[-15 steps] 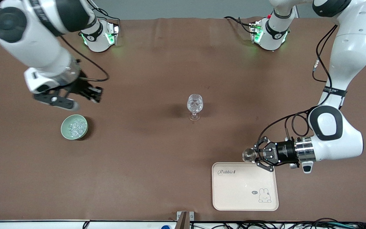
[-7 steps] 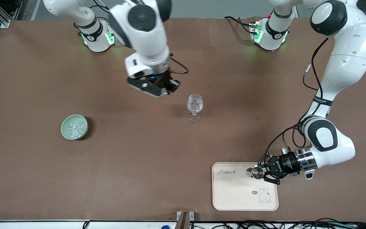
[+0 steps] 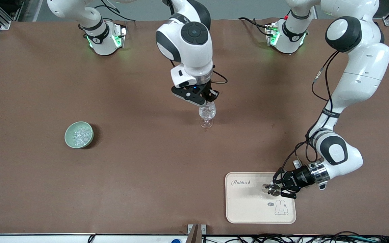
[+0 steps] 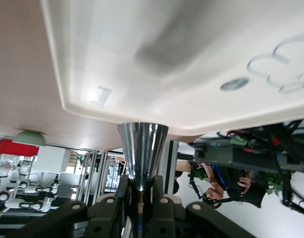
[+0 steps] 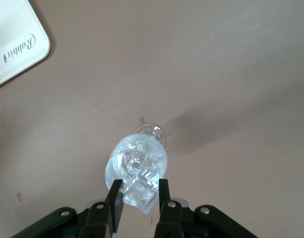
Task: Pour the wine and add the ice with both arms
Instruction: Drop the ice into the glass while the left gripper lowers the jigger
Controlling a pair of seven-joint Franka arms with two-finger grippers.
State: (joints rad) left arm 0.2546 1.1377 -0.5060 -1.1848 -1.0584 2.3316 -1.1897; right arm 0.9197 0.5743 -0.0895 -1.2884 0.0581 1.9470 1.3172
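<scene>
The cream tray (image 3: 248, 206) reads "Rabbit" beside a rabbit drawing, on a brown worktop (image 3: 147, 168). Left tool (image 3: 275, 189) clamps what looks like a steel jigger (image 4: 142, 153) over the tray. Right tool (image 5: 137, 198) pinches ice (image 5: 138, 191) above the wineglass (image 3: 207, 114); more ice (image 3: 80, 135) fills the green bowl (image 3: 69, 140).

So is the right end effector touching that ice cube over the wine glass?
Touching. The right wrist view shows the right end effector shut on an ice cube, a finger pressed to each side, directly above the wine glass.
</scene>
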